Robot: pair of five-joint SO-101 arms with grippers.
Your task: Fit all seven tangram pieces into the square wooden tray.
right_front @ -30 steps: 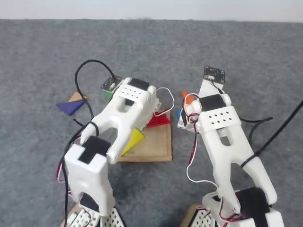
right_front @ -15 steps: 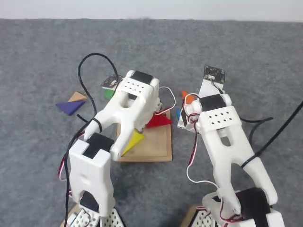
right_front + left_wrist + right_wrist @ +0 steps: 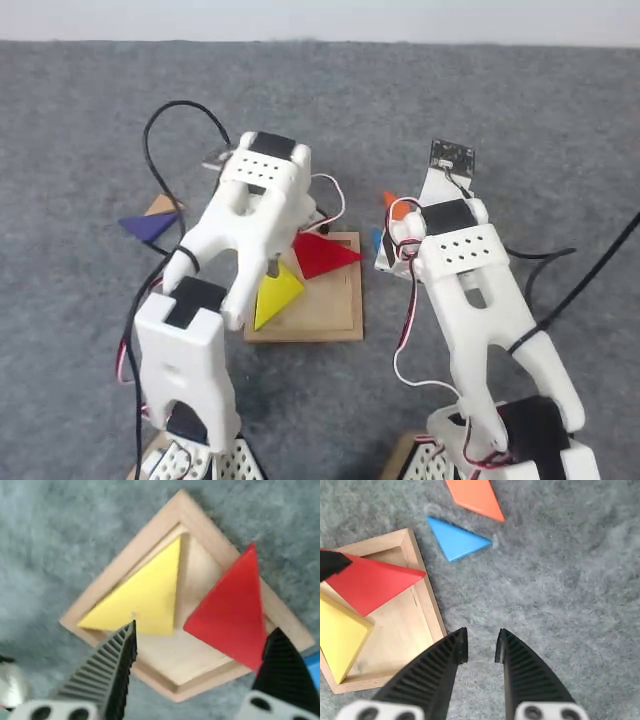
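The square wooden tray point(image 3: 335, 322) holds a yellow triangle point(image 3: 272, 292) lying flat in it. A red triangle point(image 3: 322, 254) rests tilted, one corner over the tray's far right rim. My left gripper point(image 3: 200, 675) hangs open above the tray point(image 3: 125, 560), over the yellow triangle point(image 3: 142, 600) and red triangle point(image 3: 232, 615), holding nothing. My right gripper point(image 3: 481, 645) hovers over carpet just right of the tray point(image 3: 427, 605), its fingers a narrow gap apart and empty. A blue triangle point(image 3: 456, 540) and an orange piece point(image 3: 476, 497) lie beyond it.
A purple triangle point(image 3: 148, 226) and a tan piece point(image 3: 162, 205) lie on the grey carpet left of the tray. The left arm's black cable point(image 3: 165, 130) loops above them. The orange piece point(image 3: 395, 207) sits by the right arm's wrist.
The left arm has swung left and back, uncovering more of the yellow and red triangles. The right arm has kept still.
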